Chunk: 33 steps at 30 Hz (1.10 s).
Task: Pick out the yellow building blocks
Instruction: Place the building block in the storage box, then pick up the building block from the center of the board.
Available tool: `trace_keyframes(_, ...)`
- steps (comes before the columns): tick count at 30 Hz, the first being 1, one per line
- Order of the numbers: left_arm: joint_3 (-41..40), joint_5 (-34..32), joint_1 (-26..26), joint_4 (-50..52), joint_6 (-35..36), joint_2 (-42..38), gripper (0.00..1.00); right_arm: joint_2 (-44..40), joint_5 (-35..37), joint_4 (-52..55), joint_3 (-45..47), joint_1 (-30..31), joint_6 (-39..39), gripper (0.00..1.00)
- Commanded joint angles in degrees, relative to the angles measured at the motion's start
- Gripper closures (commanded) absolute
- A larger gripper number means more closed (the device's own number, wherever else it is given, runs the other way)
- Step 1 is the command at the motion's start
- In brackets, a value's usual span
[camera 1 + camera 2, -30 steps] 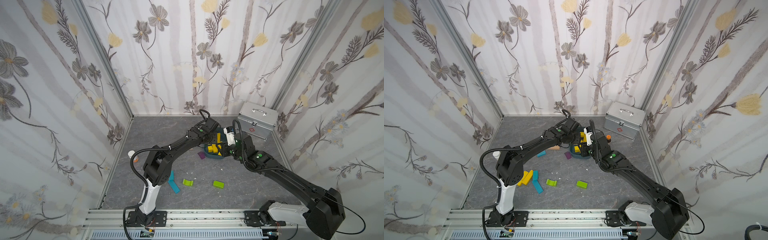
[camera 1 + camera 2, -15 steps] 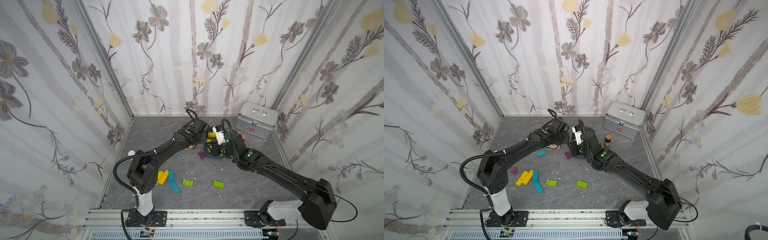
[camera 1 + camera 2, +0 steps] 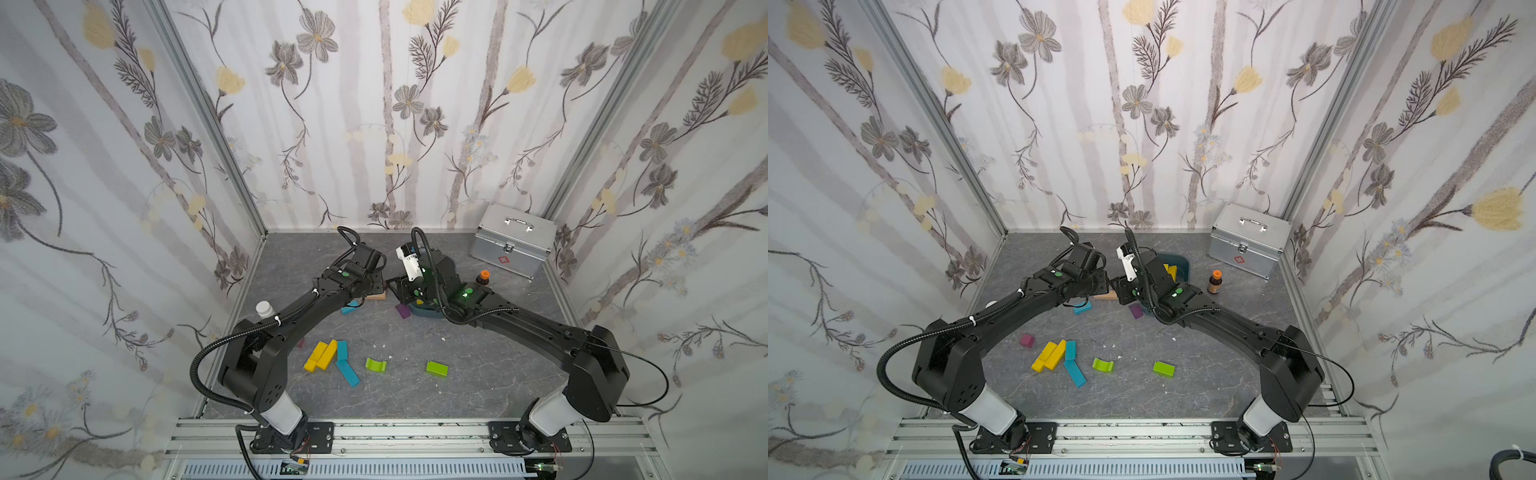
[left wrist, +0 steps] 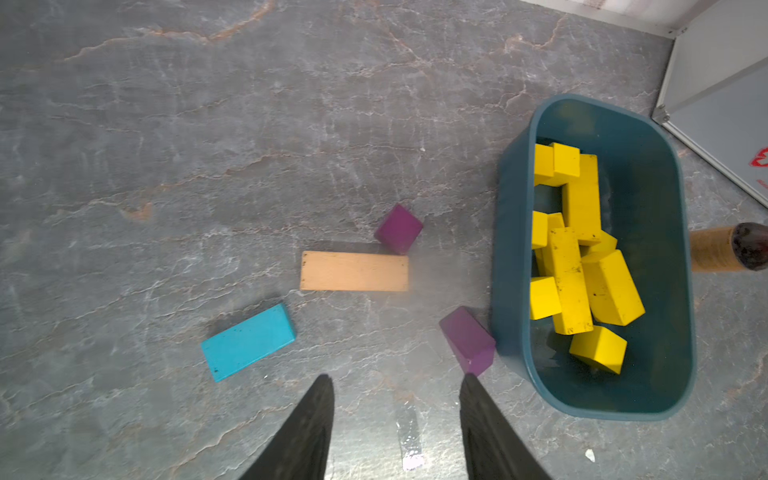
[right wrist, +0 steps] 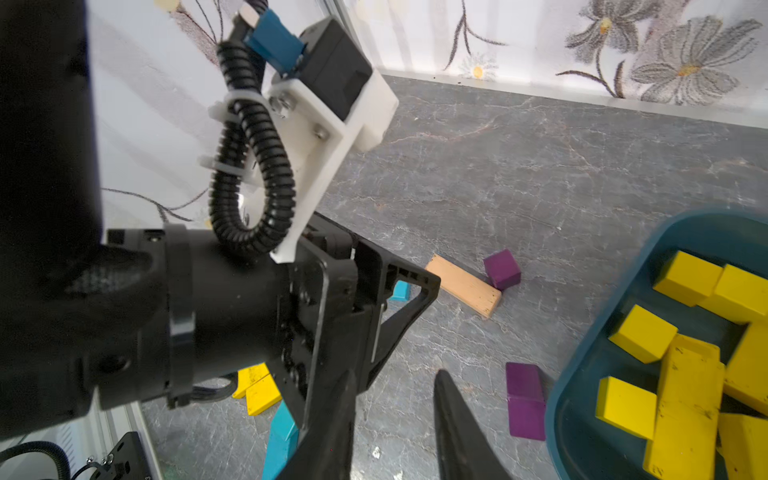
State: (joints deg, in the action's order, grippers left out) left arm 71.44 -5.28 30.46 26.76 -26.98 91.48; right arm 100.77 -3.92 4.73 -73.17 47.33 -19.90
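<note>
Several yellow building blocks point(image 4: 575, 266) lie piled in a dark teal bin point(image 4: 509, 232), which also shows in the right wrist view point(image 5: 582, 374). Two more yellow bars point(image 3: 320, 355) point(image 3: 1050, 355) lie side by side on the grey floor, near the front left. My left gripper point(image 4: 397, 378) hangs open and empty over bare floor left of the bin, close to a purple block point(image 4: 467, 338). My right gripper point(image 5: 395, 374) is also open and empty, beside the bin's left end, facing the left gripper point(image 3: 376, 286). The right arm hides most of the bin in a top view point(image 3: 424, 311).
A tan bar point(image 4: 354, 271), a purple cube point(image 4: 398, 228) and a teal bar point(image 4: 248, 341) lie left of the bin. Two lime-green blocks point(image 3: 376, 365) point(image 3: 436, 368) and teal bars point(image 3: 347, 368) sit near the front. A silver case point(image 3: 513, 245) and a brown bottle point(image 3: 483, 277) stand back right.
Both arms have swung left, away from above the bin, and the grippers now meet over the floor beside it. The left elbow has moved off the two yellow bars.
</note>
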Motion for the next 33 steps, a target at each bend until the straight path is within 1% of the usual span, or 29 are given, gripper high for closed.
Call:
trace_keyframes(1, -1.24, -0.29, -0.99, 0.87, 1.02, -1.81, 0.50, 2.45, -1.76, 0.07, -2.58, 0.27, -1.22, 0.66)
trace_keyframes(5, -3.99, -1.08, -1.67, 2.34, 1.05, -4.20, 0.50, 5.73, -3.36, 1.07, -5.97, 0.46, -1.79, 0.67)
trace_keyframes(13, -11.06, -1.29, -2.07, 3.81, -3.26, -9.92, 0.50, 10.17, -6.21, 2.04, -10.02, 1.05, -1.89, 0.67)
trace_keyframes(22, -16.20, -4.34, -2.20, 8.56, -5.17, -16.07, 0.50, 12.07, -8.09, 2.04, -9.97, 3.43, -1.46, 0.67)
trace_keyframes(26, -17.70, -4.13, -2.18, 11.13, -5.79, -18.28, 0.50, 12.03, -7.47, 1.87, -9.36, 4.60, -1.37, 0.67)
trace_keyframes(33, -20.66, -2.97, -2.16, 15.87, -8.67, -21.67, 0.53, 11.60, -6.84, 1.04, -7.44, 6.61, -1.63, 0.68)
